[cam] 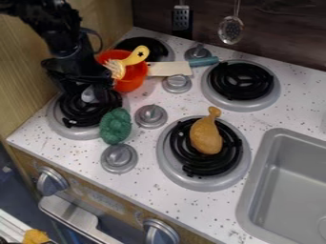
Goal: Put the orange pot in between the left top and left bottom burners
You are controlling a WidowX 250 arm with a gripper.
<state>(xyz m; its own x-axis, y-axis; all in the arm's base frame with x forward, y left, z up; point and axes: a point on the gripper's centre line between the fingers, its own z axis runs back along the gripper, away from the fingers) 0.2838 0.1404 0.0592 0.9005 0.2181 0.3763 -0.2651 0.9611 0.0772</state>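
Orange pot (134, 79) sits between the left top burner (157, 43) and left bottom burner (75, 122), close up against the top one, with a yellow-handled brush (136, 55) leaning in it. Gripper (91, 96) hangs low over the left bottom burner, just beside the pot; can't tell if the claw is spread, pressed together or pinching the pot's side.

Step in hand looks like final placing: pot is about where the task wants it (maybe a touch near the top burner). Next move probably calls for a small nudge if needed, then making sure the claw is clear and lifting straight up. Risk: catching the rim or tipping the brush out.

Surface: white speckled stovetop. Cleaver (169, 69) with teal handle lies right by the pot, green toy vegetable (115, 126) at the left bottom burner's edge, toy drumstick (206, 135) on the right bottom burner (168, 164). Grey sink (276, 182) at right. Skimmer (230, 30) and slotted turner (182, 18) hang on the dark back wall (280, 33); wood panel (24, 66) at left.
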